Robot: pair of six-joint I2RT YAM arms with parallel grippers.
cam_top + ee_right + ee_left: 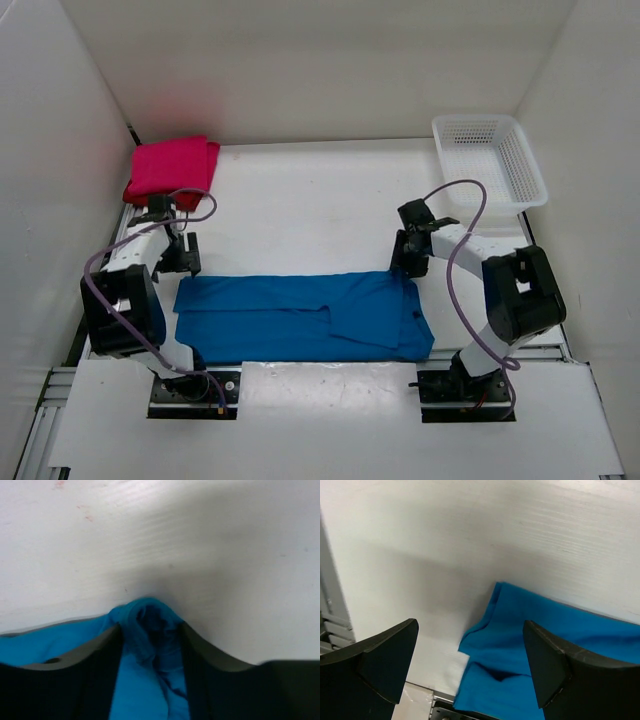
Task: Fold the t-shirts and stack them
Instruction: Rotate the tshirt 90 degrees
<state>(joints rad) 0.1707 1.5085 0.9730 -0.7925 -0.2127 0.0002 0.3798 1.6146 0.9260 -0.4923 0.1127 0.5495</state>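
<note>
Right fingers point(75, 690) pinching blue t-shirt point(150, 625), left fingers point(375, 665) spread near its corner

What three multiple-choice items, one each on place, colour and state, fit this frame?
1. Where is the white basket? A far right corner; B far left corner; C between the arms.
2. What colour is the spread-out t-shirt? A red; B blue; C green.
3. How is the left end effector? A open; B shut on cloth; C out of view.
Answers: 1 A, it sits against the far right walls; 2 B, the cloth is bright blue; 3 A, its fingers stand wide apart.
</note>
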